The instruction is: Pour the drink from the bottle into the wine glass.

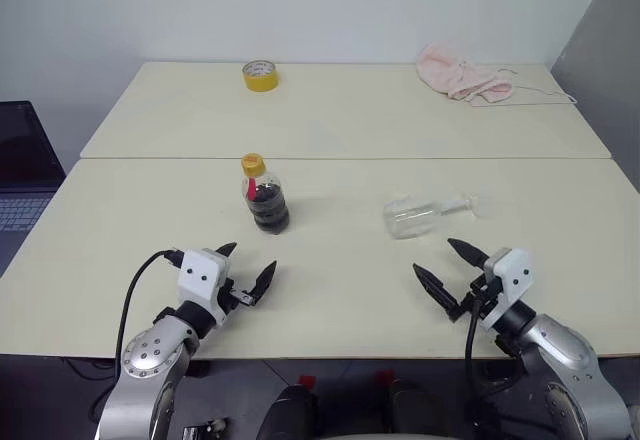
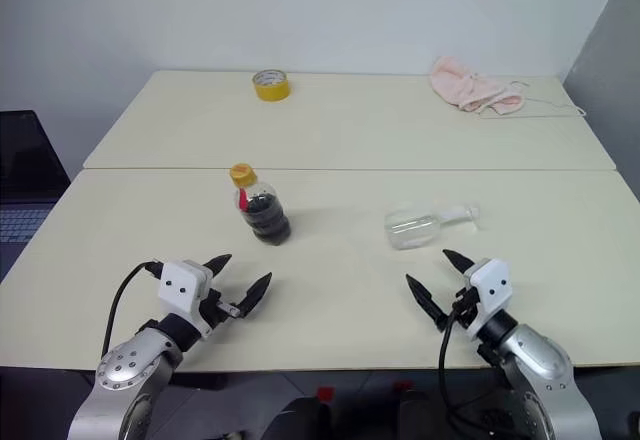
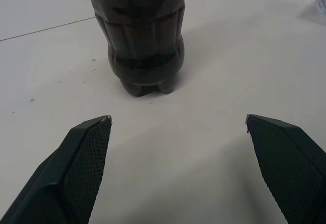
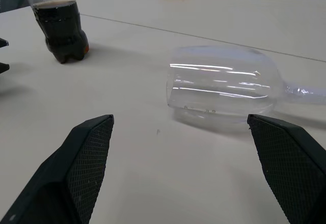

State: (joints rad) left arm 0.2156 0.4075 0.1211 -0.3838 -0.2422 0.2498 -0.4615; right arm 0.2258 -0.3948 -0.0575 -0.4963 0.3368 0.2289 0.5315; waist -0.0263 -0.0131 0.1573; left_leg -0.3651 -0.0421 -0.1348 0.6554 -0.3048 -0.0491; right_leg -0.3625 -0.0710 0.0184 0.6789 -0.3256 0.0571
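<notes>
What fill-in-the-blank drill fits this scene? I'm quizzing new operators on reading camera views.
1. The wine glass lies on its ____.
2. The bottle stands upright, its cap coloured ____.
3. Both the left end effector and the right end effector have fingers that are ____.
4. At the far table edge sits a yellow ____ roll.

Missing words: side; yellow; open; tape

Each arm is silver-grey metal at the forearm, ending in a white boxy wrist housing with small dark dots (screws, perhaps). A black cable loops from each wrist. The left gripper (image 1: 247,268) and right gripper (image 1: 446,263) carry pointed black fingers (image 3: 86,152), cross-hatched inside.
</notes>
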